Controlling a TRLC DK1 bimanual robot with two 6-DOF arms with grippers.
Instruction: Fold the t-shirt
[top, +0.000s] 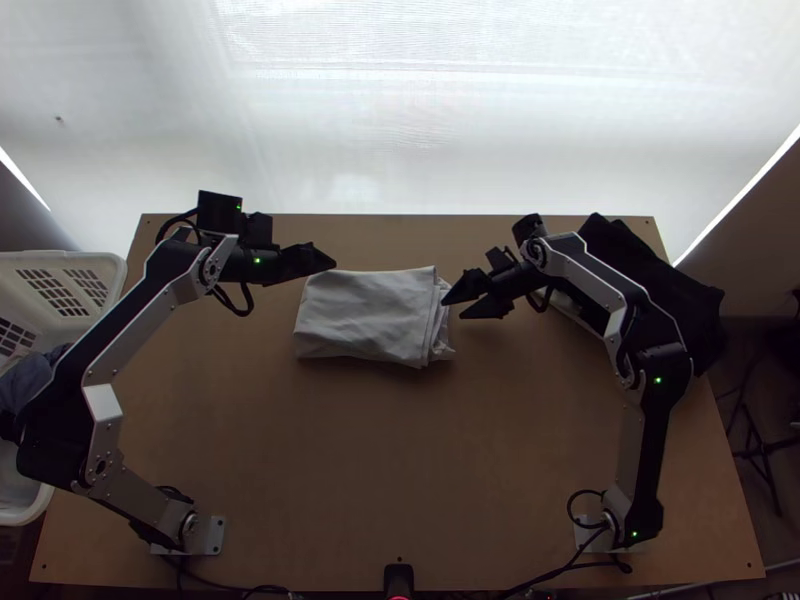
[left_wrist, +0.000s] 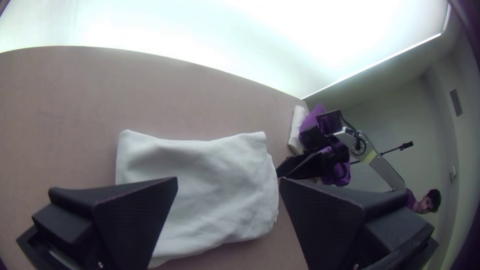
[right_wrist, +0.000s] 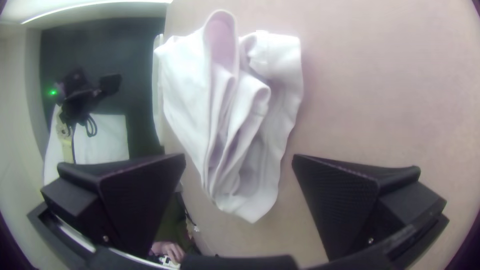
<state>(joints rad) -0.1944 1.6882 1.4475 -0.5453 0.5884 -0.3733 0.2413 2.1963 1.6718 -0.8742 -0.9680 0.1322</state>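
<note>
The white t-shirt (top: 365, 315) lies folded into a rough rectangle on the table, its layered edge toward the right arm. My left gripper (top: 325, 260) is over the cloth's upper left corner; in the left wrist view the left gripper (left_wrist: 228, 182) stands open, with the shirt (left_wrist: 215, 185) beyond its fingers. Just off the layered edge is my right gripper (top: 462, 305), open and holding nothing. From the right wrist view, the right gripper (right_wrist: 239, 160) has loose folds of the shirt (right_wrist: 225, 110) in front of it.
Dark cloth (top: 650, 270) is heaped at the table's upper right, behind the right arm. A white basket (top: 70, 265) with clothing stands off the left edge. Bare table (top: 390, 460) lies between the arms' bases.
</note>
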